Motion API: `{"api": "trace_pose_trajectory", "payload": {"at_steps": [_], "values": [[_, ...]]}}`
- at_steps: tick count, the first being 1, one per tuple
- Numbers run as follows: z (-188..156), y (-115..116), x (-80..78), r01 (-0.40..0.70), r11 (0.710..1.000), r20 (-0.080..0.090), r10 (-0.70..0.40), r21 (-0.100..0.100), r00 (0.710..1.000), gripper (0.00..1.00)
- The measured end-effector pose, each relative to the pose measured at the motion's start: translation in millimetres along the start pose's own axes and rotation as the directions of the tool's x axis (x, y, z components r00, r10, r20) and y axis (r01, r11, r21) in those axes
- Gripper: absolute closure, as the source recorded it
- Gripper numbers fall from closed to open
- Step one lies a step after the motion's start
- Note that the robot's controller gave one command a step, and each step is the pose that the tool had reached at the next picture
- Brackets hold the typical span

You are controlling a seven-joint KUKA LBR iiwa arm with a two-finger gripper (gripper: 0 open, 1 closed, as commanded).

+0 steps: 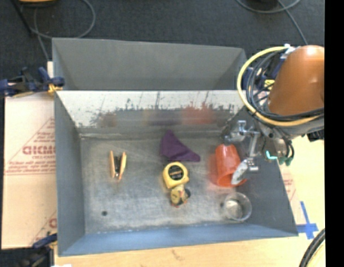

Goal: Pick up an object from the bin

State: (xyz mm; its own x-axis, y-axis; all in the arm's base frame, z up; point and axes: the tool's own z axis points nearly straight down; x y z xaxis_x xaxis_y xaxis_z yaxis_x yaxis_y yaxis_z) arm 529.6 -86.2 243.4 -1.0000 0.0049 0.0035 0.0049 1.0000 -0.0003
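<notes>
My gripper hangs at the right end of the bin and is open, with one fingertip near the back wall and the other in front of the right edge of an orange-red plastic cup. The cup lies on its side on the bin floor, just left of the gripper. A small clear round cup sits close below it, near the front right corner. A yellow tape measure lies left of the red cup, with a small yellow-and-dark figure right in front of it.
A crumpled purple cloth lies behind the tape measure. A yellow-and-black clip rests alone on the left half of the floor. The arm's orange cover and cable loops stand above the bin's right wall.
</notes>
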Motion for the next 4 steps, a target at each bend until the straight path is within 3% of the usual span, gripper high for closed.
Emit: {"api": "trace_pose_trajectory", "payload": {"at_steps": [1,2,3,4], "values": [[-3.8,0.3,-1.5,0.003,1.0,0.008,-0.003,0.002,1.0,0.0],[49.3,-34.8,7.8,-0.007,1.0,0.014,0.007,0.002,1.0,0.0],[115.2,-57.1,-9.3,-0.045,0.999,0.018,0.045,0.001,0.999,0.0],[120.7,-54.5,-18.8,-0.032,1.0,0.043,0.032,0.0,0.999,1.0]]}}
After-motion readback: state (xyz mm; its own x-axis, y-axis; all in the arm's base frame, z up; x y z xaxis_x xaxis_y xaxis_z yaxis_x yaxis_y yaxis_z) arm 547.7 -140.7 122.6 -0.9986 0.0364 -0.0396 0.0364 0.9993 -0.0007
